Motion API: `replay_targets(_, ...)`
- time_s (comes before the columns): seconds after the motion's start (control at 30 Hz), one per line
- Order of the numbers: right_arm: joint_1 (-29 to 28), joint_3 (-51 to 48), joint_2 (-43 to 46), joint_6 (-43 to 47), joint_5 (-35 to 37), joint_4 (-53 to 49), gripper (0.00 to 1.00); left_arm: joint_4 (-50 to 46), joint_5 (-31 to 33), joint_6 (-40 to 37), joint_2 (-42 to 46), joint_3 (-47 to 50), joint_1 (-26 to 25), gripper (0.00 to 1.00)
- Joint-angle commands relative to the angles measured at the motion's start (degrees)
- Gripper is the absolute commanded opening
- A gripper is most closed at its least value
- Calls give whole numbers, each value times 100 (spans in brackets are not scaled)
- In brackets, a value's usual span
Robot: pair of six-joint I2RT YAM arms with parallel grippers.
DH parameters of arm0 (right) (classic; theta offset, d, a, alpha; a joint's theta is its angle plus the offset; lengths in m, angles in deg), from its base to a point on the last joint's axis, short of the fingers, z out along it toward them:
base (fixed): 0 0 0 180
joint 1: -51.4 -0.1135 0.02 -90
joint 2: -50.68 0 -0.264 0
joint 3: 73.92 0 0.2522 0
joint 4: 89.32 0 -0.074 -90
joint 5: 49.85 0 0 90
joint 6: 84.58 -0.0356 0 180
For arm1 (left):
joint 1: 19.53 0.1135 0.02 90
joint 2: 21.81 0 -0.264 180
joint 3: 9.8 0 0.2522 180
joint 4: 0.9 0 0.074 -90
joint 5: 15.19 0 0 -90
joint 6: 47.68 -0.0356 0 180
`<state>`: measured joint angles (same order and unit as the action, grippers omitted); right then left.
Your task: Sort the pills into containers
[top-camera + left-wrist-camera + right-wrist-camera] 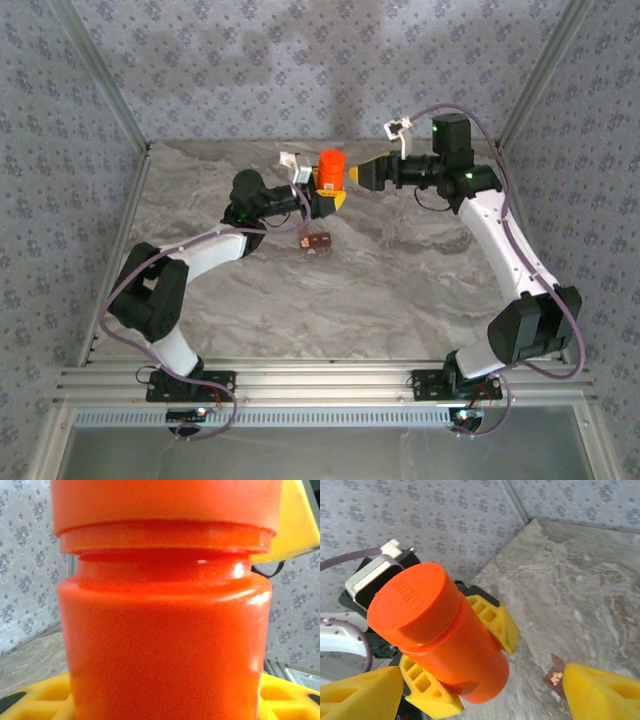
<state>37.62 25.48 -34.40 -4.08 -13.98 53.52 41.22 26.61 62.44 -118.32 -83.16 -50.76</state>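
An orange bottle (331,168) with its cap on is held above the table at the back, with my left gripper (330,192) shut on its body. In the right wrist view the left gripper's yellow fingers (492,620) clamp the bottle (445,640) from both sides. My right gripper (358,173) stands open just right of the bottle's cap, its yellow fingertips (362,692) spread wide and touching nothing. The containers (316,243), a small reddish-brown strip, lie on the table below the bottle. Pale pills (555,676) show in one compartment, partly hidden by my right finger. In the left wrist view the bottle (165,630) is very close.
The marble-patterned table (400,280) is fenced by patterned walls (60,150) at the left, back and right. A metal rail (320,385) runs along the near edge by the arm bases.
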Motion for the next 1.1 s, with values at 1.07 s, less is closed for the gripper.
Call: replay_targets(1.07,-497,760,-650,-353,-454,709,68,503,-550,826,-391,-402,3,0)
